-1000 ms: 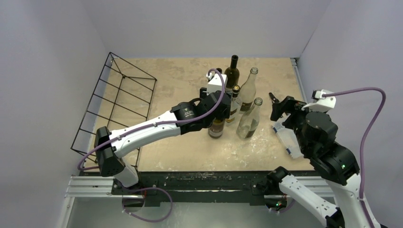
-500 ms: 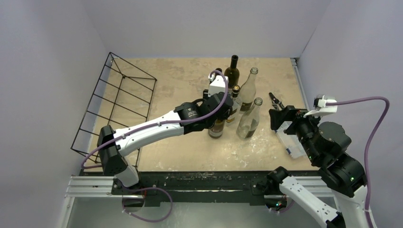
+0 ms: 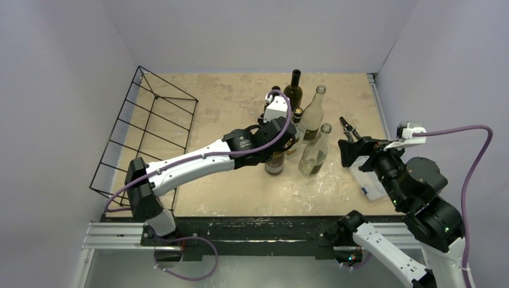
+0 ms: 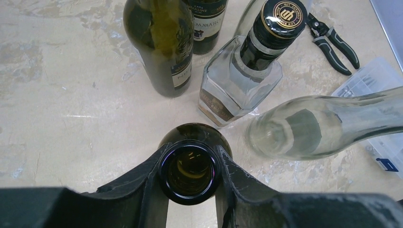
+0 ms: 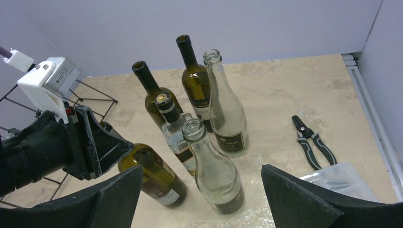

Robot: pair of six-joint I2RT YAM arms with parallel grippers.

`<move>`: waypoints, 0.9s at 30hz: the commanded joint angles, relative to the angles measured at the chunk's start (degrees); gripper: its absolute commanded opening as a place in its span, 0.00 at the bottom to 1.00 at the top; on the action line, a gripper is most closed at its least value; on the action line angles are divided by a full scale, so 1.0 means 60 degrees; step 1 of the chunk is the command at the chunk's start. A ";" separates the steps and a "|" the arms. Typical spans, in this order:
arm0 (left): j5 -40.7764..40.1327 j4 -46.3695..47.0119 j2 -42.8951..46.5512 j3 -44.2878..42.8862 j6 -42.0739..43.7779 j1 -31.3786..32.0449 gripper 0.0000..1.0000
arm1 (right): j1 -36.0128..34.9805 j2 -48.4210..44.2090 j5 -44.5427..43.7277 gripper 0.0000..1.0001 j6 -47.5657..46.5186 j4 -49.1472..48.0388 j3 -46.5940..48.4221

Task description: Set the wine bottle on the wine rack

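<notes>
A dark green wine bottle [image 3: 274,163] stands at the front left of a cluster of bottles, leaning a little in the right wrist view [image 5: 152,175]. My left gripper [image 3: 281,139] is shut on its neck, and both fingers press the open mouth [image 4: 189,171] in the left wrist view. The black wire wine rack [image 3: 169,83] lies along the table's left edge, with no bottle on it. My right gripper [image 3: 348,150] is open and holds nothing. It hovers at the right of the bottles, facing them [image 5: 202,171].
Behind the held bottle stand two dark bottles [image 3: 293,90], a tall clear bottle [image 3: 313,114], a square clear bottle with a gold cap [image 3: 296,129] and a clear bottle [image 3: 315,150]. Black pliers [image 3: 347,126] and a clear plastic box [image 3: 367,177] lie at the right.
My left wrist has shifted slightly right over the bottle neck. My right arm has shifted slightly toward the near right and its gripper has turned a little more toward the bottles.
</notes>
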State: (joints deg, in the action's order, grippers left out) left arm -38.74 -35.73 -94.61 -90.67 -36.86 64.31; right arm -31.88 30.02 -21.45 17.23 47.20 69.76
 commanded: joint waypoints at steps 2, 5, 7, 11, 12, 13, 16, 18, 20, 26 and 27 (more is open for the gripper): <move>-0.0215 0.0013 0.0589 -0.0386 0.0168 0.0048 0.08 | -0.0047 0.0008 0.0136 0.99 -0.0163 -0.0432 -0.0068; -0.0243 -0.0029 0.0849 -0.0384 0.0258 -0.0003 0.04 | -0.0037 0.0035 0.0122 0.99 -0.0174 -0.0494 -0.0090; -0.0203 -0.0039 0.1052 -0.0373 0.0289 -0.0045 0.04 | -0.0048 0.0037 0.0112 0.99 -0.0173 -0.0551 -0.0132; -0.0016 0.0074 0.1541 -0.0177 0.0287 -0.0214 0.00 | -0.0036 0.0086 0.0150 0.99 -0.0163 -0.0620 -0.0254; 0.0037 0.0125 0.1676 -0.0062 0.0264 -0.0267 0.00 | -0.0034 0.0104 0.0170 0.99 -0.0162 -0.0616 -0.0258; 0.0106 0.0179 0.1821 0.0025 0.0258 -0.0325 0.00 | -0.0043 0.0129 0.0178 0.99 -0.0175 -0.0623 -0.0272; 0.0416 0.0219 0.2190 0.0221 0.0206 -0.0569 0.00 | -0.0048 0.0146 0.0179 0.99 -0.0191 -0.0605 -0.0285; 0.0759 0.0117 0.2395 0.0250 0.0193 -0.0790 0.00 | -0.0035 0.0165 0.0185 0.99 -0.0206 -0.0601 -0.0315; 0.1080 -0.0105 0.2556 0.0190 0.0056 -0.1052 0.00 | -0.0043 0.0184 0.0254 0.99 -0.0181 -0.0553 -0.0278; 0.1287 -0.0378 0.3077 0.0239 -0.0102 -0.1559 0.00 | -0.0036 0.0237 0.0485 0.99 -0.0028 -0.0374 -0.0195; 0.1273 -0.0411 0.3126 0.0231 -0.0123 -0.1610 0.00 | -0.0036 0.0251 0.0508 0.99 0.0014 -0.0313 -0.0176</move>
State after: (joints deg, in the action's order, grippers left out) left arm -31.59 -41.82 -80.07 -88.47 -36.40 55.83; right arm -31.88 30.52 -19.90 17.06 45.52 68.10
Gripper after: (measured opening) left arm 0.331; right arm 0.987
